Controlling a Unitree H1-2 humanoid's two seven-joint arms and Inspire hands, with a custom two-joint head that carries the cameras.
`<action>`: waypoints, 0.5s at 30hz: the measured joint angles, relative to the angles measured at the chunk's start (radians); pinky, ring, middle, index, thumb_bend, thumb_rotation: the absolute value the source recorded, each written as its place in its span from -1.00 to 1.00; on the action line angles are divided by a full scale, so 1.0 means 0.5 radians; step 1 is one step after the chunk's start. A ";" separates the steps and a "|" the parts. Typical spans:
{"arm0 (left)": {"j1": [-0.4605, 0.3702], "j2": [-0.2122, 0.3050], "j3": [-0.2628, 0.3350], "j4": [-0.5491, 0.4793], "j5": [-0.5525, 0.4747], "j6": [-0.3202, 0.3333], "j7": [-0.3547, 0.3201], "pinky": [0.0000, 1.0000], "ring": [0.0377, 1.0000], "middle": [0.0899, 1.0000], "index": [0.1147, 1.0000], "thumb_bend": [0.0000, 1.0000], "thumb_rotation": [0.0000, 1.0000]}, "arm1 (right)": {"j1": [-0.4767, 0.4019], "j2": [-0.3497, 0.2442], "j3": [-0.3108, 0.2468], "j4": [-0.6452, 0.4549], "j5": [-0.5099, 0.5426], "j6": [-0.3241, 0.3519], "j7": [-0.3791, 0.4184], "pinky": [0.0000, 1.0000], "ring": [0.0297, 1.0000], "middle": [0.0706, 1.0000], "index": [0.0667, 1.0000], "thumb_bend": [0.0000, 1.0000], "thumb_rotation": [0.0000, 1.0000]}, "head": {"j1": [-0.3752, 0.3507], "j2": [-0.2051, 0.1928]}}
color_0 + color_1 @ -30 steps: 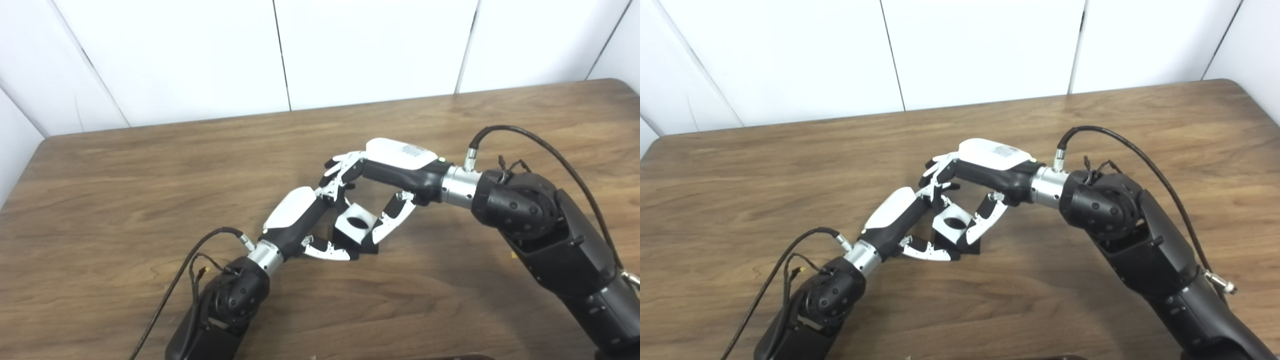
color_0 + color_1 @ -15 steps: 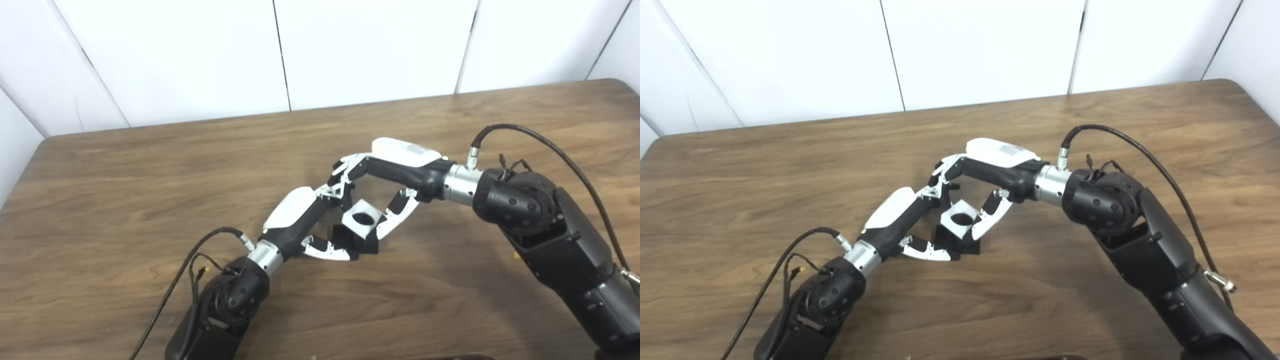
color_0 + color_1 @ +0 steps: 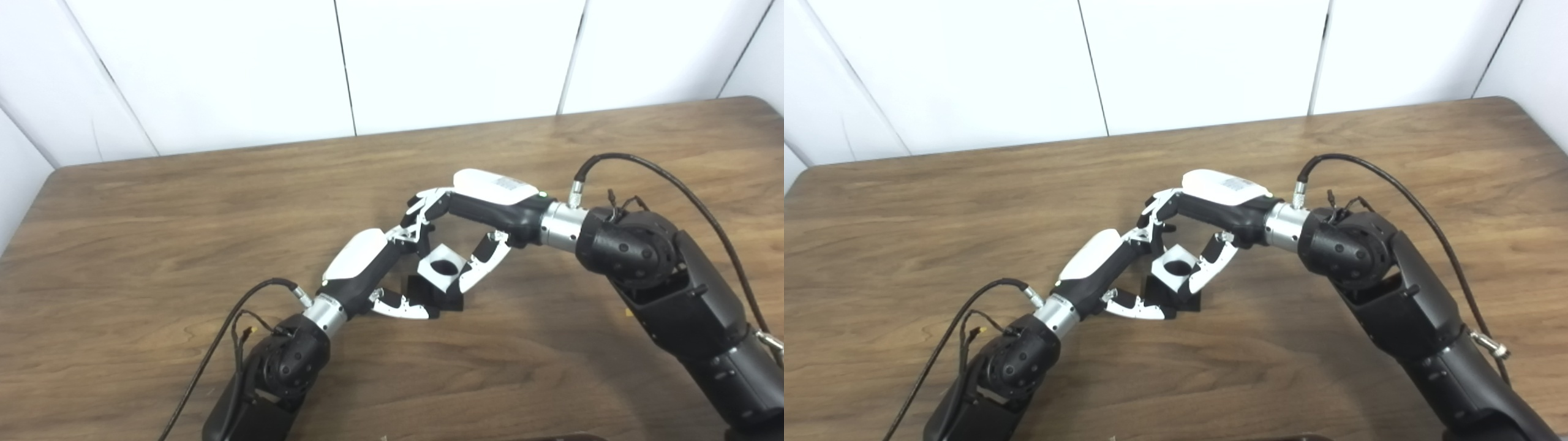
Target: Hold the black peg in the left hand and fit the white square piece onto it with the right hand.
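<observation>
A white square piece [image 3: 442, 267] with a round dark hole sits tilted over the black peg's base [image 3: 429, 293] near the table's middle. My right hand [image 3: 474, 211] is shut on the white piece, its fingers on the far side and its thumb [image 3: 481, 267] on the near right side. My left hand [image 3: 373, 272] reaches in from the lower left and is shut on the black base, with its thumb [image 3: 401, 306] along the near side. The peg itself is hidden under the white piece.
The brown wooden table [image 3: 153, 233] spreads wide around the hands, ending at a white panelled wall [image 3: 343, 67] behind. Cables loop off both wrists, the right one [image 3: 643, 162] arching high. A small yellowish speck [image 3: 629, 313] lies near the right forearm.
The right hand shifted the white piece slightly back and to the right, turning it more level over the black base, then held still. The left hand stayed put.
</observation>
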 measured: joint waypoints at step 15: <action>0.000 0.000 -0.002 -0.012 0.003 0.020 -0.007 0.75 0.91 0.83 -0.14 0.04 -0.84 | 0.019 0.033 0.004 0.034 -0.062 0.010 -0.005 0.73 0.81 0.58 -0.11 0.04 -0.72 | 0.009 0.021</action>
